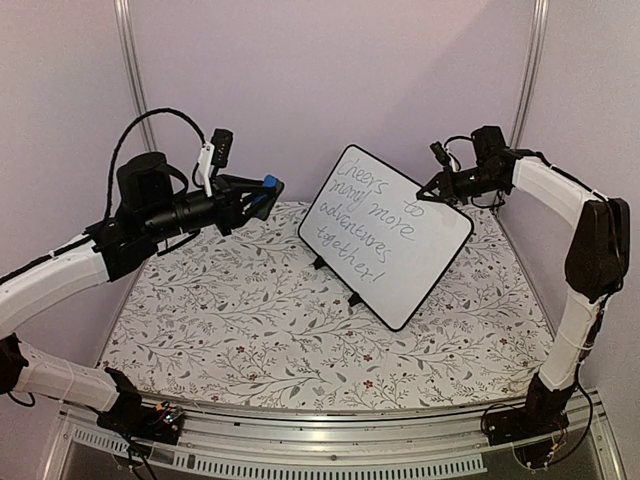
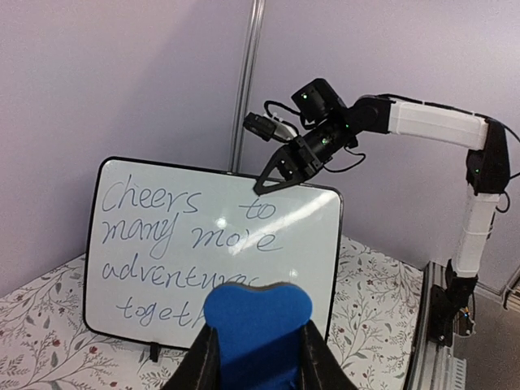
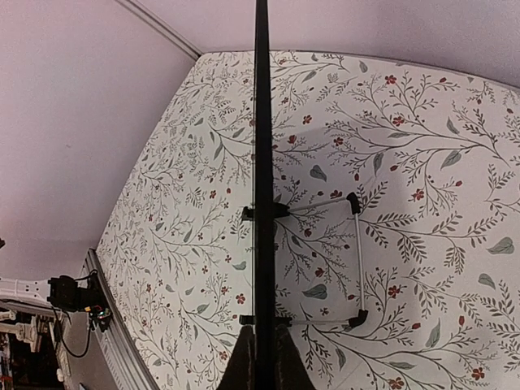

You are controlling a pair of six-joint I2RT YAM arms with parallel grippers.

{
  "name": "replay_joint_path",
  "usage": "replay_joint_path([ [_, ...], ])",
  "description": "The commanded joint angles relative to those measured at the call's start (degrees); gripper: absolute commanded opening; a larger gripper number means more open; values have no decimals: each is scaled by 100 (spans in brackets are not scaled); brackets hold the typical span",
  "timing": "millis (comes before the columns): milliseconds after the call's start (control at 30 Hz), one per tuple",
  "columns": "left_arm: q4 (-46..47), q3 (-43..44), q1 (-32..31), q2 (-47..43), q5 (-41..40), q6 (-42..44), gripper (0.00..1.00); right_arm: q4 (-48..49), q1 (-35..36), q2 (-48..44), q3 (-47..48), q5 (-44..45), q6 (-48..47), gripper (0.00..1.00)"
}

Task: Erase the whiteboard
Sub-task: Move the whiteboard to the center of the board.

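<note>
The whiteboard point(image 1: 388, 232) stands upright on small black feet at the middle of the table, bearing grey handwriting "cheers to many more adventures together". It also shows in the left wrist view point(image 2: 215, 244) and edge-on in the right wrist view point(image 3: 262, 162). My right gripper point(image 1: 437, 187) is shut on the board's top edge, also seen in the right wrist view point(image 3: 262, 370). My left gripper point(image 1: 262, 195) is shut on a blue eraser point(image 2: 257, 329) and holds it in the air to the left of the board, apart from it.
The table wears a floral cloth point(image 1: 250, 320). A wire stand point(image 3: 357, 260) props the board from behind. Purple walls and metal posts point(image 1: 128, 60) enclose the back. A metal rail point(image 1: 320, 455) runs along the near edge.
</note>
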Motion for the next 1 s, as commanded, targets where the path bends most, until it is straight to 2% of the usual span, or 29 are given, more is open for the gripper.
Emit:
replay_joint_path([
  [0,44,31,-71,79,-93,-56,19,-535,397,-67,-39,-108,-130,0],
  [233,-186,153,-74,131,-381,-100,18,-678,425,-185,-318,-416,199,0],
  [433,-282,193,-76,159,-510,-141,17,-776,485,-259,-403,-1442,535,0],
  [633,-331,203,-78,152,-620,-138,17,-759,613,-182,-298,-1833,610,0],
  [833,-368,218,-71,187,-711,-161,16,-849,741,-160,-223,-1700,621,0],
  [967,-363,205,-72,237,-889,-266,16,-910,928,-185,-329,-1309,541,0],
])
